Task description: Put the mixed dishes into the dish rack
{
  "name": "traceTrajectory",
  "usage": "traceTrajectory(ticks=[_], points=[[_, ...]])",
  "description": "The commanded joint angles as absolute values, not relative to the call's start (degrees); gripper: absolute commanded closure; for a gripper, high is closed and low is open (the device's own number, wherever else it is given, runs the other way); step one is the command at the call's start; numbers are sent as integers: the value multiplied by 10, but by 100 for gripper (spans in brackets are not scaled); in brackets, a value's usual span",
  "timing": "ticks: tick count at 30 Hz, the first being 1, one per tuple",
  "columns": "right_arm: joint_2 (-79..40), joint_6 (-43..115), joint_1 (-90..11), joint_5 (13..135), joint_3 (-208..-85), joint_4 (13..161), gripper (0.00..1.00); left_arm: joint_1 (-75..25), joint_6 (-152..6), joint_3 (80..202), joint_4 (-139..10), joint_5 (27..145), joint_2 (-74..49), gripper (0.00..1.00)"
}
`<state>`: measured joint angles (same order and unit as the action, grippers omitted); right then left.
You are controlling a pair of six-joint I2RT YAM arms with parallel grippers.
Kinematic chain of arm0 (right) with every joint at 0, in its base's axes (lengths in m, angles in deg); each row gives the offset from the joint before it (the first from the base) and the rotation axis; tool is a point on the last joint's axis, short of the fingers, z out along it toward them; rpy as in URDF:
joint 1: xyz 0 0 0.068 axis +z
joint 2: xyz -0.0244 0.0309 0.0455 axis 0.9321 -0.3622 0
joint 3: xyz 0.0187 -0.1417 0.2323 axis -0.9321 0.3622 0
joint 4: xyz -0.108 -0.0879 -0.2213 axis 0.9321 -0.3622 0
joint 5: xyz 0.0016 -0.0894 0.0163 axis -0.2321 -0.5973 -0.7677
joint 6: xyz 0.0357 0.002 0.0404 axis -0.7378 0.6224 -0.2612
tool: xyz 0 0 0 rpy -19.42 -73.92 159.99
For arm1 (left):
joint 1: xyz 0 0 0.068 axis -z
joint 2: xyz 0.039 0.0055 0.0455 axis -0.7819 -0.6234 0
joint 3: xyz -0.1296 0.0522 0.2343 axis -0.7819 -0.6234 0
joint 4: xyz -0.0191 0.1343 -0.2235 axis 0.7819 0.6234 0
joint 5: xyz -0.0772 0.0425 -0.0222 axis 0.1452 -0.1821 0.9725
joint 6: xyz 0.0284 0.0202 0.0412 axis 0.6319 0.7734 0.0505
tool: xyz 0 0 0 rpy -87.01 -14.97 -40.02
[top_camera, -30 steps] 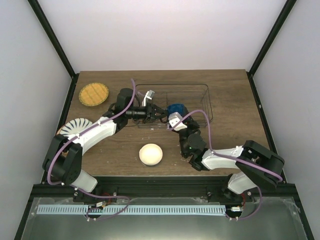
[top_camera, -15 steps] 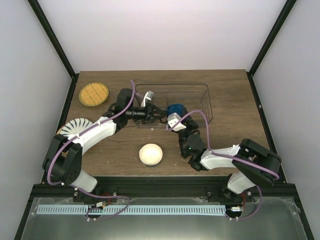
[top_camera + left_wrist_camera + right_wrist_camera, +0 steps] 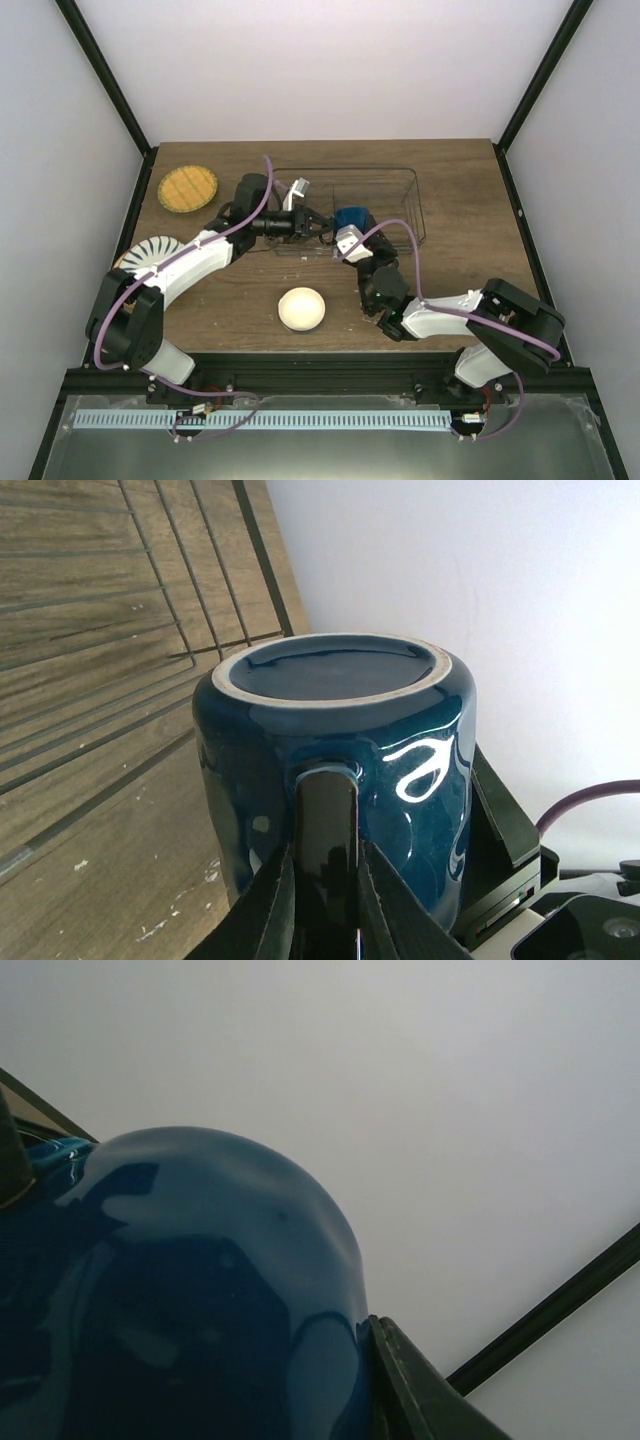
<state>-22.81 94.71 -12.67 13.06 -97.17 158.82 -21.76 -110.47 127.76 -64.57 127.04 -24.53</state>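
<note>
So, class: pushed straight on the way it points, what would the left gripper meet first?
The dark blue cup: the left gripper clamps its handle, with the cup's body directly ahead.

dark blue cup (image 3: 345, 730) base showing, handle (image 3: 326, 825) pinched between jaws; dish rack (image 3: 150, 590) wires behind, wooden table (image 3: 100, 870).

The rack (image 3: 385, 172) stands mid-back on the worktop (image 3: 460, 260), the cup (image 3: 351, 217) at its front side, the bowl (image 3: 302, 308) before it. The rear plate (image 3: 187, 188) and near plate (image 3: 150, 252) lie left.

Left gripper (image 3: 325, 880) tightened on dark blue cup (image 3: 340, 730), right gripper (image 3: 347, 231) seemingly loosening
</note>
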Motion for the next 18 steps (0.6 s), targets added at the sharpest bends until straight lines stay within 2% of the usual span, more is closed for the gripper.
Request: traceTrajectory(ticks=[1,4,12,18], points=[[-211,889,-142,148,-980,1573,76,-206,-1085,1303,-736,1318,-251,100],[-217,888,-151,149,-976,1591,74,-206,-1105,1302,-771,1325,-259,100],[-209,874,-155,153,-966,1583,48,-212,-1127,1302,-813,1326,-263,100],[-190,852,-154,153,-947,1571,38,-231,-1155,1308,-863,1329,-270,100]])
